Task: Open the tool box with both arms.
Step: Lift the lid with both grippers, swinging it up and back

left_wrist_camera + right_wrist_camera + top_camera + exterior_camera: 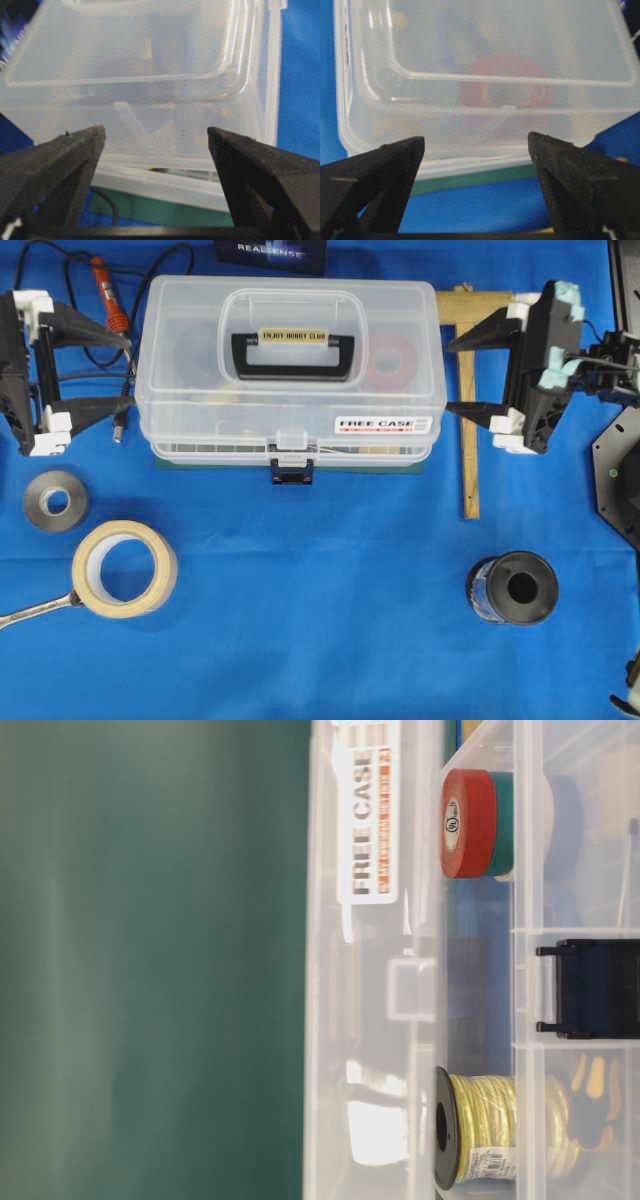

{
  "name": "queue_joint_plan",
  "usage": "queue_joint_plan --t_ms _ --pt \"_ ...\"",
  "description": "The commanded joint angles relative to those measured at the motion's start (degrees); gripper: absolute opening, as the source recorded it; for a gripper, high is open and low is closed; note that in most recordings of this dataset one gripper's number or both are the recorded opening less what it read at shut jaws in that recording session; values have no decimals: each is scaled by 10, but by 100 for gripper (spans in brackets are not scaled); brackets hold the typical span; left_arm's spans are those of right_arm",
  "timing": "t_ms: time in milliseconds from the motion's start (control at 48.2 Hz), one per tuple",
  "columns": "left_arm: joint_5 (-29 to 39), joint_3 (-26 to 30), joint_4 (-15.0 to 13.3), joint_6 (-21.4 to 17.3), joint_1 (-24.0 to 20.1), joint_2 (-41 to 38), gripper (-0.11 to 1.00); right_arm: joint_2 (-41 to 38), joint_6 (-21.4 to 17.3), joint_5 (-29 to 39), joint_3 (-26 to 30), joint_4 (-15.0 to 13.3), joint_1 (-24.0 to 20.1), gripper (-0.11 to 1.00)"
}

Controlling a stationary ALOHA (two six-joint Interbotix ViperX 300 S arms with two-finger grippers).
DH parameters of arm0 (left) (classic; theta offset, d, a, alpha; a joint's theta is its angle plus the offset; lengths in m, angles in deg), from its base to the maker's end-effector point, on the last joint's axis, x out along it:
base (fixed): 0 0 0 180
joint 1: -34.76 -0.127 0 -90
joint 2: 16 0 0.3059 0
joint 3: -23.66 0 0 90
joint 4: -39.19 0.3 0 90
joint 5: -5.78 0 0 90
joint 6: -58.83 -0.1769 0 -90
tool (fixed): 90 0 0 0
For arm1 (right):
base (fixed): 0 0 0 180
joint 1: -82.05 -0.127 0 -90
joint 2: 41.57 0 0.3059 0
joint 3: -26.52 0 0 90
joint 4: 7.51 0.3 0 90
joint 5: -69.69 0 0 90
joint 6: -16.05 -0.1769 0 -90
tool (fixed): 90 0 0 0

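The tool box (290, 390) is a clear plastic case on a green base, lid partly raised, at the back middle of the blue cloth. Its black handle (294, 350) lies flat on the lid and the dark blue latch (291, 472) sits at the front. My left gripper (128, 372) is open at the box's left end, its fingers against the lid's end wall. My right gripper (447, 372) is open at the right end. In the left wrist view the open left gripper (156, 131) faces the box's end wall (150, 60). The right gripper (476, 137) likewise faces the tool box (495, 50).
A grey tape roll (55, 502), a masking tape roll (125, 568) and a wrench (35, 610) lie at the front left. A black spool (515, 588) stands front right. A wooden square (470, 410) lies under the right gripper. A red soldering iron (108, 290) lies back left.
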Motion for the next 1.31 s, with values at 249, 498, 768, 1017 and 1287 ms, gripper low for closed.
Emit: queue_joint_plan --t_ms 249,498,768,1017,1287 --pt "-44 31 -2 1 -30 7 83 31 -4 -16 49 0 35 85" --pt "-68 31 -2 1 -54 7 83 31 -3 -20 59 0 41 85" --pt "-100 33 -2 0 -78 6 83 31 -3 -40 66 0 68 85" --pt "-122 34 -2 -1 -113 -7 83 26 -3 -68 68 0 96 85" --pt "-141 40 -2 -22 -155 -25 83 23 -4 -70 68 0 134 85"
